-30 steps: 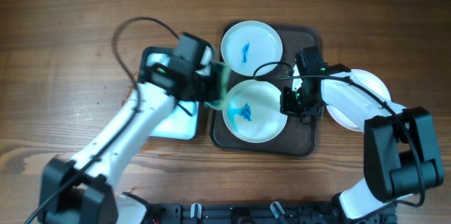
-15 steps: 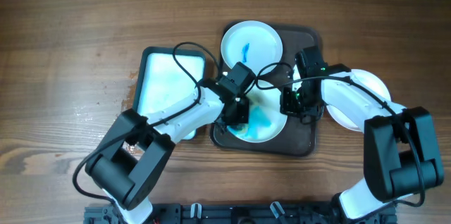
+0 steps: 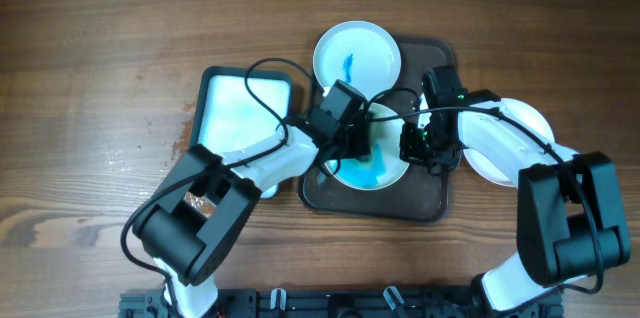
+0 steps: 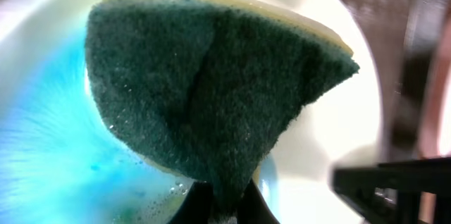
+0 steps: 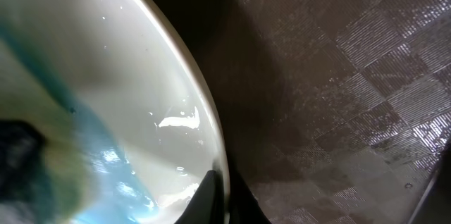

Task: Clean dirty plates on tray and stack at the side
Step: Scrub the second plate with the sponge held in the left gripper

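The dark brown tray (image 3: 432,193) holds two white plates. The far plate (image 3: 357,55) has a blue smear. The near plate (image 3: 385,173) is wet with spread blue. My left gripper (image 3: 357,140) is shut on a green sponge (image 4: 211,83) and presses it onto the near plate (image 4: 42,146). My right gripper (image 3: 412,148) is shut on that plate's right rim (image 5: 176,90), over the tray floor (image 5: 338,76). A third white plate (image 3: 520,123) lies on the table right of the tray, partly under the right arm.
A smaller black-rimmed white tray (image 3: 235,118) lies left of the brown tray, with the left arm's cable over it. The wooden table (image 3: 100,48) spreads round both trays. The two arms nearly meet over the near plate.
My left gripper has carried the sponge from beside the small tray onto the near plate and across it to the right. The blue mark has spread. The right gripper has stayed put.
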Robot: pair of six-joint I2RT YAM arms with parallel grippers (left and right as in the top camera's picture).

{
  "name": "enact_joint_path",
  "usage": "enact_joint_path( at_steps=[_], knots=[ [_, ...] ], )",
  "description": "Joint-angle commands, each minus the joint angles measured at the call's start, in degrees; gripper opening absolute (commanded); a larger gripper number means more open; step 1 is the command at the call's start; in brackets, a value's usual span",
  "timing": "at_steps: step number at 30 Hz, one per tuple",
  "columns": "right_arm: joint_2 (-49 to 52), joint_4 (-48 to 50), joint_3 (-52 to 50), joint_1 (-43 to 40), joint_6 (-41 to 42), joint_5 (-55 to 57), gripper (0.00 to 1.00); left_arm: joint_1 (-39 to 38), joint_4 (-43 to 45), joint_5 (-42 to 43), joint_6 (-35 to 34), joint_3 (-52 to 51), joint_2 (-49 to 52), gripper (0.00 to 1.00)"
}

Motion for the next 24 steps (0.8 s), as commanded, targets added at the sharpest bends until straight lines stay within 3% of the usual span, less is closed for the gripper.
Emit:
enact_joint_path(
  at_steps=[1, 4, 8, 12, 15, 19, 21, 24],
  knots=[
    [2.1, 0.1, -1.0, 0.5, -0.5, 4.9, 0.04, -3.0, 3.1, 8.6, -3.2, -0.6, 4.3, 0.04],
    [2.1, 0.1, -1.0, 0.5, -0.5, 4.9, 0.04, -2.9, 5.3, 9.6, -3.6, -0.6, 6.0, 0.04],
    [2.1, -0.3, -1.0, 0.5, -1.0, 4.9, 0.04, 1.8, 6.8, 2.8, 2.8, 0.3, 5.8, 0.04],
    [2.1, -1.2, -1.0, 0.5, -2.0, 4.9, 0.04, 9.1, -1.6, -2.8, 10.2, 4.7, 4.7, 0.04],
    [2.1, -1.0, -1.0, 0.5, -1.9, 4.9, 0.04, 9.6, -8.3, -8.2, 14.6, 7.2, 4.5, 0.04],
    [2.1, -1.2, -1.0, 0.5, -2.0, 4.9, 0.04, 7.9, -17.5, -8.1, 16.0, 7.3, 4.5, 0.04],
    [2.1, -1.1, -1.0, 0.5, -1.9, 4.9, 0.04, 6.6, -22.4, -4.8, 16.0, 7.3, 4.5, 0.04],
    [2.1, -1.1, -1.0, 0.5, -1.9, 4.9, 0.04, 4.7, -22.6, 11.3, 16.0, 7.3, 4.5, 0.04]
  ],
)
